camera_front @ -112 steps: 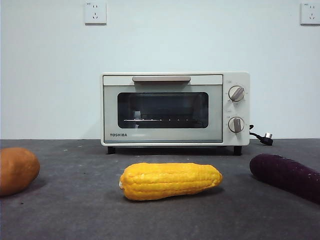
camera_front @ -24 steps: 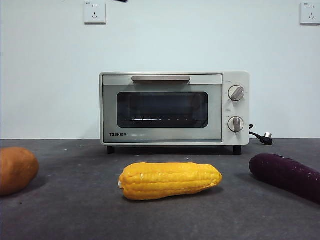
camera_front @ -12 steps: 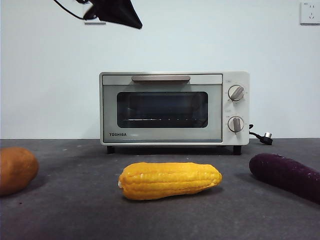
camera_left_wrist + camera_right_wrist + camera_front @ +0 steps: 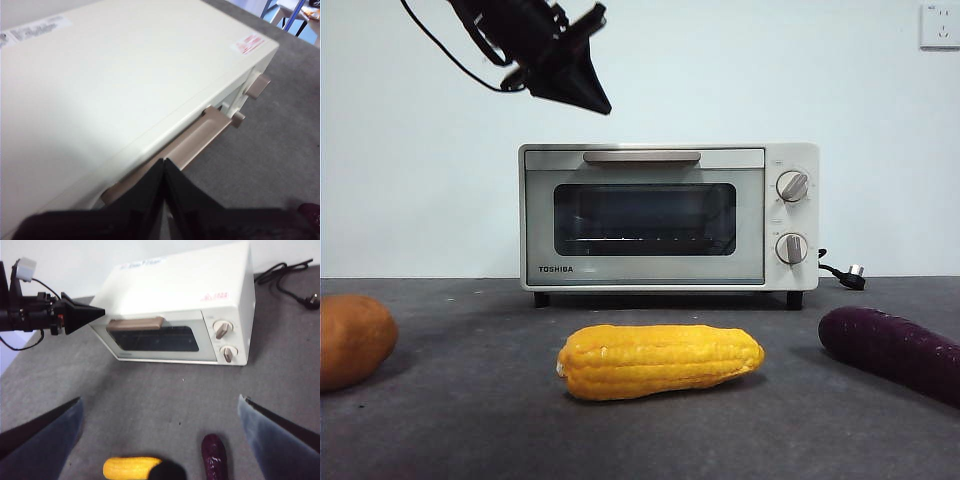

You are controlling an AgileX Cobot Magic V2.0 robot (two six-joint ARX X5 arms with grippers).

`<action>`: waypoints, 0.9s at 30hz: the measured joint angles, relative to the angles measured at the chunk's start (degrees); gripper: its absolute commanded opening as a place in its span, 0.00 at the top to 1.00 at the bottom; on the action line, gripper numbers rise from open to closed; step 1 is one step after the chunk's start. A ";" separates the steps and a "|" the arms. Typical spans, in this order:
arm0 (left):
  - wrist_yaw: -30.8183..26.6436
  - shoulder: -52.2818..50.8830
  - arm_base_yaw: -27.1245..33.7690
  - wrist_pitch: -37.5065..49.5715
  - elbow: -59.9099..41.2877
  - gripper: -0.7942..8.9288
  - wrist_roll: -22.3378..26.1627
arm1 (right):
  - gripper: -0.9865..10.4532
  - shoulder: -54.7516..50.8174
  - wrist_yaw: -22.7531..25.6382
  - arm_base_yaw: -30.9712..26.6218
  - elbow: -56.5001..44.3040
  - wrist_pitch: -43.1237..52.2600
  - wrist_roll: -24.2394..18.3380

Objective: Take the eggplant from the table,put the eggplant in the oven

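The eggplant [image 4: 888, 350] lies on the table [image 4: 470, 420] at the right, in front of the oven's knob side; its green stem is out of frame. In the right wrist view the eggplant [image 4: 214, 458] shows far below, between the fingers of my right gripper [image 4: 160, 400], which hangs high and open above the table. The cream oven [image 4: 670, 215] stands at the back with its door closed. My left gripper [image 4: 603, 106] is shut and empty, its tip in the air just above the oven's top left corner. From the left wrist the gripper [image 4: 164, 162] points over the beige handle [image 4: 200, 140].
A yellow corn cob [image 4: 660, 360] lies in the middle of the table in front of the oven. An orange-brown potato-like lump [image 4: 355, 340] sits at the left edge. The oven's black power cord [image 4: 845, 275] trails out to the right behind it.
The left arm has come down from the top left toward the oven's top left corner. The oven, corn, lump and eggplant have not moved.
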 measured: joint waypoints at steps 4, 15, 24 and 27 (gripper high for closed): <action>-0.04 1.44 0.00 1.03 0.00 0.92 0.39 | 0.36 0.33 -0.28 0.00 0.00 -0.46 -0.31; -1.55 4.20 -0.09 2.99 0.00 0.92 1.38 | 0.36 1.07 -1.38 0.00 0.00 -0.68 -0.57; -1.57 5.05 -0.15 3.87 0.00 0.92 1.90 | 0.36 1.07 -1.44 0.00 0.00 -0.68 -1.07; -1.57 5.11 -0.24 3.74 0.04 0.92 1.92 | 0.36 1.07 -1.44 0.00 0.00 -0.68 -1.18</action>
